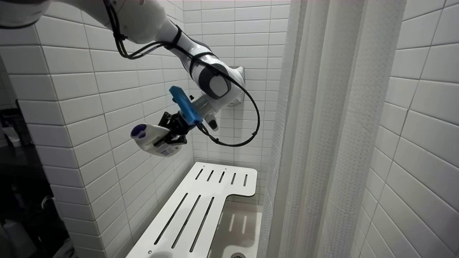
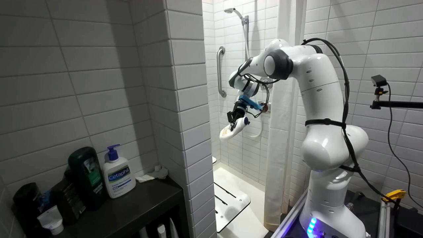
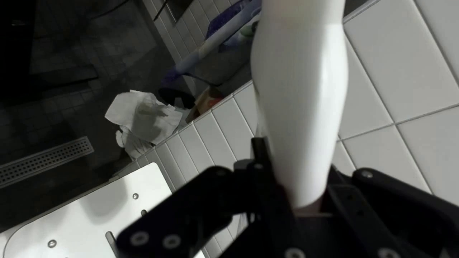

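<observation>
Gripper (image 3: 297, 161) clamped on white bottle (image 1: 150, 139) beyond tiled pillar (image 2: 191, 109); bottle's label (image 1: 167, 150) unreadable. Before pillar: Cetaphil-labelled pump bottle (image 2: 119, 179), dark green bottle (image 2: 88, 178).

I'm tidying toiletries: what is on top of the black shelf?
A Cetaphil pump bottle, dark green bottle, white tube, other dark containers and a crumpled white item. Anything directly behind them is covered.

Gripper (image 3: 297, 157) was black | bottle (image 1: 147, 139) in it was white, cap (image 1: 138, 131) purple | bracket (image 1: 185, 105) behind was blue | bench (image 1: 211, 188) below was white, dark-slotted | wall (image 1: 118, 107) beside it was white, grey-gridded
</observation>
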{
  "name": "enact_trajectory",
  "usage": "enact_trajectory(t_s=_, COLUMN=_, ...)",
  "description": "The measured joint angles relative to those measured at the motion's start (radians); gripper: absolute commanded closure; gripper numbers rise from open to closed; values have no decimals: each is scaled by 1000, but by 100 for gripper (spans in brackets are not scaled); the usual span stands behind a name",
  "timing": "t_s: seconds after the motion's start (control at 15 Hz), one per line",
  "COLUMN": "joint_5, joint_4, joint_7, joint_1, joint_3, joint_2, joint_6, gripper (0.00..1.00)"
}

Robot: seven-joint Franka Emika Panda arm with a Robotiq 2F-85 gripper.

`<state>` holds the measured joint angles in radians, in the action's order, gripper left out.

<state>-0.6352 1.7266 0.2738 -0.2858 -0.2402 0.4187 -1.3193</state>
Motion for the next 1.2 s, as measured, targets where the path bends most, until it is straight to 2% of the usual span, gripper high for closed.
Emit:
enact_trajectory(t_s=0.4, joint_5=0, joint_4=-71, joint_7=-11, joint_1=-49, joint_3=19, joint_2=137, joint_6=-3, gripper=95)
enact_trajectory(t_s=0.47, joint_5=0, joint_4=-88, joint_7=-11, joint_1=-54, joint_3=24, joint_2=161, joint_6=-9, gripper=80)
enact_trajectory(t_s=0.8, joint_5=8, joint_4=-119, joint_7=-11, joint_1=-53, joint_3=38, joint_2=193, joint_6=-47, gripper=80)
enact_trajectory(t_s=0.87, joint_5=8, joint_4=-122, joint_7=-11, joint_1=-52, joint_3=38, joint_2=193, joint_6=-47, gripper=95)
enact_trajectory(t_s=1.2, joint_5=8, joint_4=-130, joint_7=-28, joint_1=-56, joint_3=52, joint_2=195, joint_6=-11, gripper=95)
